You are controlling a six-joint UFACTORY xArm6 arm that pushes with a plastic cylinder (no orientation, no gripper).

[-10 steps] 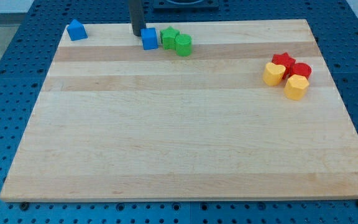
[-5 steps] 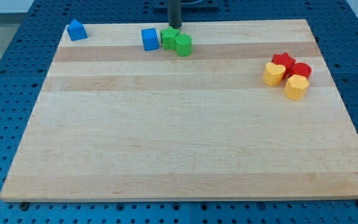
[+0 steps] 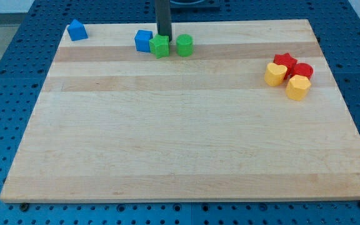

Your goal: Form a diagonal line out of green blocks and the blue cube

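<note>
The blue cube [image 3: 144, 40], the green star-shaped block [image 3: 160, 45] and the green cylinder [image 3: 184, 45] look like small, rigid, light pieces that should slide easily on the smooth wooden board [image 3: 180, 150], so each is likely to skid or spin if nudged off-centre; with only a rod to work with, the sound place to press is square against the middle of a flat side, low down. All three sit near the view's top edge of the board, left of centre: the cube and the star-shaped block touch, the cube slightly higher and to the view's left, while the cylinder stands just beside the star on the view's right, with a narrow gap. My tip [image 3: 164, 36] rests right at the star's top edge, between the cube and cylinder; it has no jaws to open or close, so it grips nothing. A blue house-shaped block [image 3: 76, 30] sits at the top left corner, and a cluster of red and yellow blocks [image 3: 289, 74] lies well apart on the view's right
</note>
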